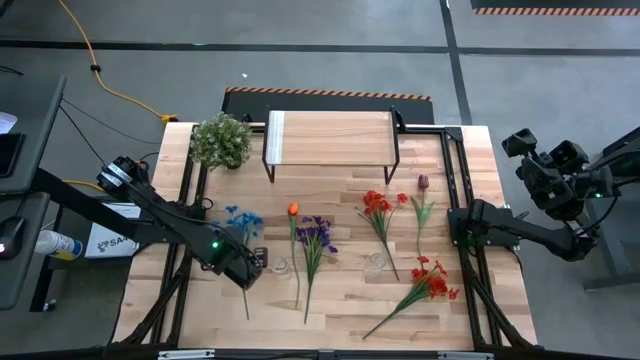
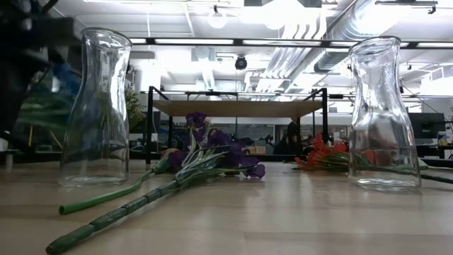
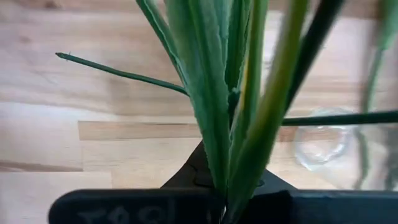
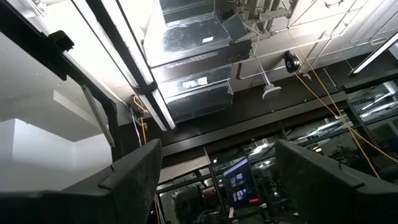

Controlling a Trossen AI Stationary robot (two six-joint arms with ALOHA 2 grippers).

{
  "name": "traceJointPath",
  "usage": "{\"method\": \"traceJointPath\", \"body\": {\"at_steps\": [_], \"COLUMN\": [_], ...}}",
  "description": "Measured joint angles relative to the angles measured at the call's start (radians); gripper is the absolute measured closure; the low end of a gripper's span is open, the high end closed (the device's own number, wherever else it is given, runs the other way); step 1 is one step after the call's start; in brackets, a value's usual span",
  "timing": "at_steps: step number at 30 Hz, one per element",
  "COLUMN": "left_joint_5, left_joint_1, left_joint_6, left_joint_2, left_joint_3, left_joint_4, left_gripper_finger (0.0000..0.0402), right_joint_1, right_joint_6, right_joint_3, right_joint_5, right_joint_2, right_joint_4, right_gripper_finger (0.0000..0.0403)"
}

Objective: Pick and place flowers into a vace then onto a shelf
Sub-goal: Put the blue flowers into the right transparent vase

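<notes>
My left gripper (image 1: 250,272) sits lower left of centre in the high view, pinched tight on the blue flower (image 1: 242,222); the left wrist view shows its green stem and leaves (image 3: 217,112) rising straight out from between the fingers. Just right of it on the table stands a clear glass vase (image 1: 281,266), with the orange tulip (image 1: 293,209) and the purple flower (image 1: 316,236) lying close beyond, stems crowding that side. A second vase (image 1: 376,264) stands mid-table among the red flowers (image 1: 378,206); another red spray (image 1: 432,280) and the dark red tulip (image 1: 423,183) lie further right. The shelf (image 1: 330,138) stands at top centre, the potted plant (image 1: 221,140) beside its left end. My right gripper (image 4: 214,180) is parked off the table's right edge, fingers spread wide, holding nothing, pointing at the ceiling.
</notes>
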Motion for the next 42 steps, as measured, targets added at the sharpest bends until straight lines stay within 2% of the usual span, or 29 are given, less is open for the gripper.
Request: {"method": "traceJointPath", "body": {"at_steps": [12,16,25,35,42], "left_joint_5": [-0.048,-0.102,-0.15,-0.277,-0.33], "left_joint_1": [-0.009,-0.021,-0.022,-0.022,-0.021], "left_joint_6": [0.026,0.037,0.051,0.135,0.2], "left_joint_2": [-0.001,-0.001,-0.001,-0.001,-0.001], "left_joint_3": [0.25,0.319,0.437,0.558,0.614], "left_joint_4": [-0.35,-0.422,-0.541,-0.589,-0.587], "left_gripper_finger": [0.036,0.0362,0.036,0.0362,0.0362], "right_joint_1": [0.0,0.0,0.0,0.0,0.0], "right_joint_6": [0.0,0.0,0.0,0.0,0.0], "right_joint_3": [0.0,0.0,0.0,0.0,0.0], "right_joint_5": [-0.001,-0.003,-0.005,-0.004,-0.003], "right_joint_2": [0.0,0.0,0.0,0.0,0.0], "right_joint_4": [0.0,-0.001,-0.013,-0.052,-0.053], "right_gripper_finger": [0.01,0.01,0.01,0.01,0.01]}}
